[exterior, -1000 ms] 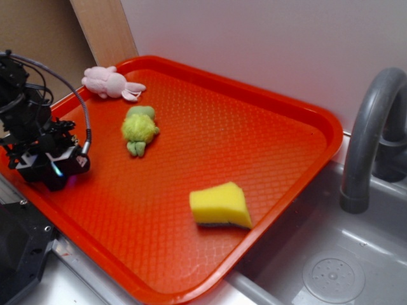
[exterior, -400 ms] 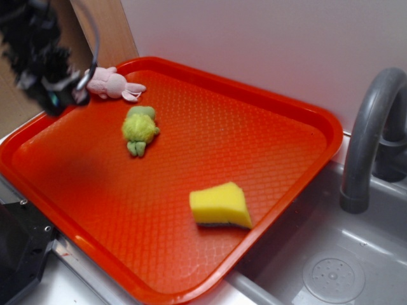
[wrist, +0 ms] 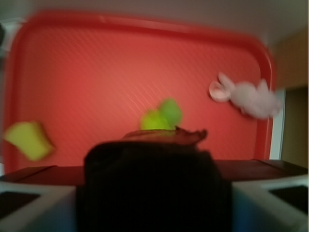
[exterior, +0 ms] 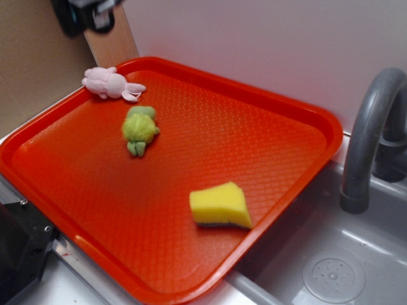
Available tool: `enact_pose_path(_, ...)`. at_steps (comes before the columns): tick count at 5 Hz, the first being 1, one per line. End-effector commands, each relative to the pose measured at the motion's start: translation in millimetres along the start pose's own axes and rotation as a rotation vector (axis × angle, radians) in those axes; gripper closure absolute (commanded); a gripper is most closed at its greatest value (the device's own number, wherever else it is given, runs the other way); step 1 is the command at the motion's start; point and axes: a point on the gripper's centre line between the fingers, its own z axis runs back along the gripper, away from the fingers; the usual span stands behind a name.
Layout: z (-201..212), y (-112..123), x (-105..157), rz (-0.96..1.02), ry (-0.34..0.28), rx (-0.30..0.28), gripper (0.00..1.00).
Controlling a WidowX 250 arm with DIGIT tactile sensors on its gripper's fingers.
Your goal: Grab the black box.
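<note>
Your black box point(wrist: 152, 186) fills the lower middle of the wrist view, a dark blurred block sitting between the two pale fingers point(wrist: 36, 208) of the gripper point(exterior: 86, 14), which are closed against its sides, so the gripper is holding it. Both hang high above the tray point(exterior: 280, 108). In the exterior view you see only the gripper's dark underside at the top left edge, beyond the tray's far left corner; the box itself cannot be made out there.

Take the tray as your landmark. The pink bunny point(exterior: 108, 82) lies on its far left corner, ears pointing toward the tray's middle. The green toy point(exterior: 140, 129) lies just inward of the bunny, apart from it. The sponge point(exterior: 220, 204), yellow with a dark underside, rests near the tray's right front edge, well apart from both toys.

Past the tray's right edge you have the grey sink point(exterior: 331, 267) with its drain, and the curved grey faucet point(exterior: 372, 127) standing behind it.
</note>
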Motion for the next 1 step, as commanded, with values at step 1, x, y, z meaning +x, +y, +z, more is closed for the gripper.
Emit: enact_pose_path(1, 18.4, -19.0, -9.7, -0.048, -0.088, -0.001, 1.0)
